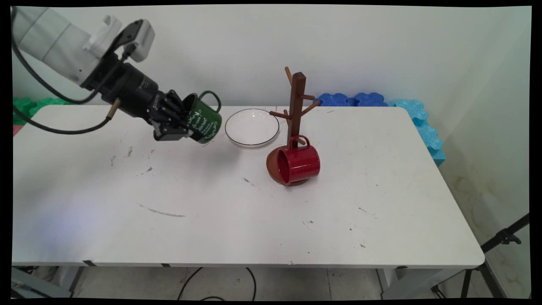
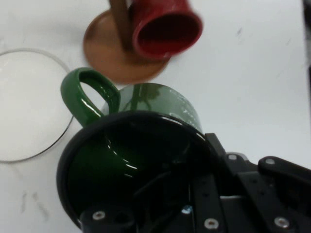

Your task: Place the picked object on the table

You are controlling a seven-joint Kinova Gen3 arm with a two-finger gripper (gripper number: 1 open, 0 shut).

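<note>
While the gripper is clamped on the wall of the green mug, the mug lies tilted above the table, handle upward. Toward the far edge's middle, the white plate lies just beside it, the mug tree further right.

green mug, white script, illegible

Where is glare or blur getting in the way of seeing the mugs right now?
Hand view: bright highlights streak the green mug at its handle and inner wall; the red mug and plate look soft. Main view: sharp and evenly lit, a faint shadow under the gripper.
</note>
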